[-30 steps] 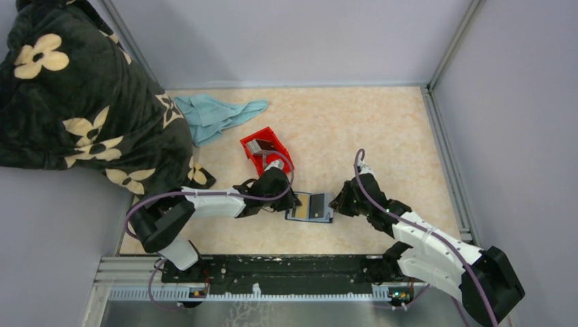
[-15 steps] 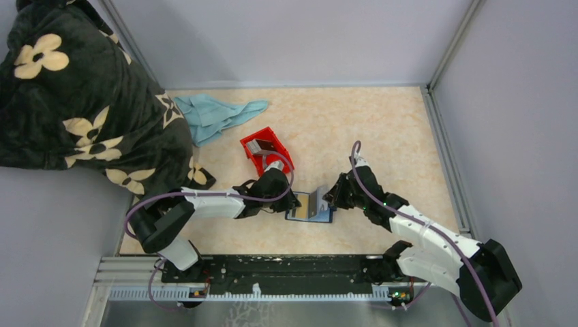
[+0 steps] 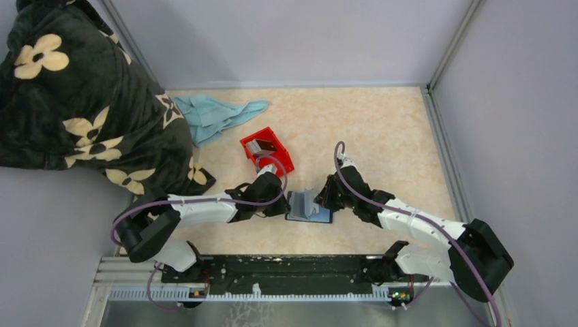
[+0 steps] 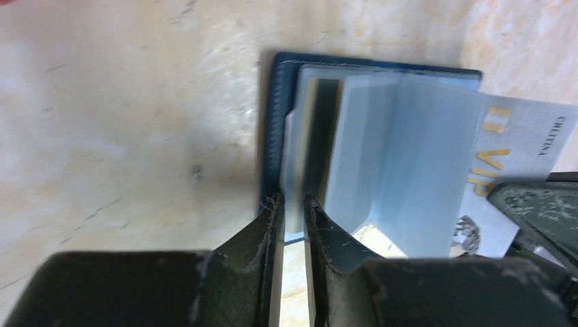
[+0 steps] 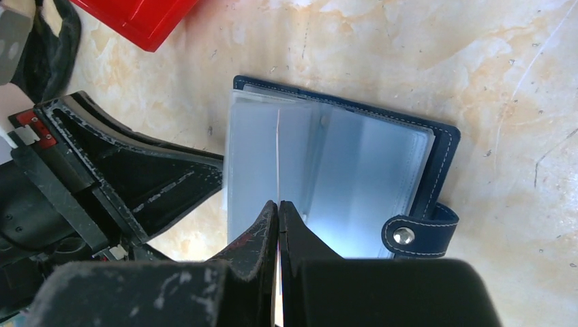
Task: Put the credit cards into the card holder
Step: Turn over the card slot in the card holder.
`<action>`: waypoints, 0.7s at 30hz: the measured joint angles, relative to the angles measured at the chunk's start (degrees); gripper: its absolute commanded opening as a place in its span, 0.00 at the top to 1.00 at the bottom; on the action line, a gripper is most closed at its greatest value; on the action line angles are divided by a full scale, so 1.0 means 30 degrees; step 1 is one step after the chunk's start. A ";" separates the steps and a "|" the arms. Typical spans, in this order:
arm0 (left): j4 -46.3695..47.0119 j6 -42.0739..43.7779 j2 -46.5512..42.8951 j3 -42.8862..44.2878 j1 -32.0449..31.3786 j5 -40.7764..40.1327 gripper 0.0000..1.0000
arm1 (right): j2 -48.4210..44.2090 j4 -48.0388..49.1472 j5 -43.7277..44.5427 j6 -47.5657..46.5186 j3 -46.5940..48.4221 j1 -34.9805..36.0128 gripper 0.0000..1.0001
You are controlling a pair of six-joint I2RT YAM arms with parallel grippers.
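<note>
Top cam: high, behind arm bases, looks down on whole counter (image 3: pixel 382 136). L wrist cam: v. close, from left. R wrist cam: close, from right. All share open card holder (image 3: pixel 308 208).

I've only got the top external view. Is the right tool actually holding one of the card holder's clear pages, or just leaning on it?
Observer: Holding it. In the right wrist view the right tool is shut on one of the clear pages of the card holder, and that page stands up edge-on.
Operator: What about the left tool?
Observer: In the left wrist view the left tool has its fingers on either side of a left-hand page's edge, with a narrow gap. I can't tell whether it pinches.
Operator: Any card showing inside?
Observer: Yes. The left wrist view shows a greyish-white card with gold VIP lettering sticking out from under the pages.
</note>
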 measured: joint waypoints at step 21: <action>-0.3869 0.1122 -0.3016 -0.0087 0.0000 -0.2142 0.76 | 0.1341 0.1392 0.0204 0.0153 0.0109 0.0277 1.00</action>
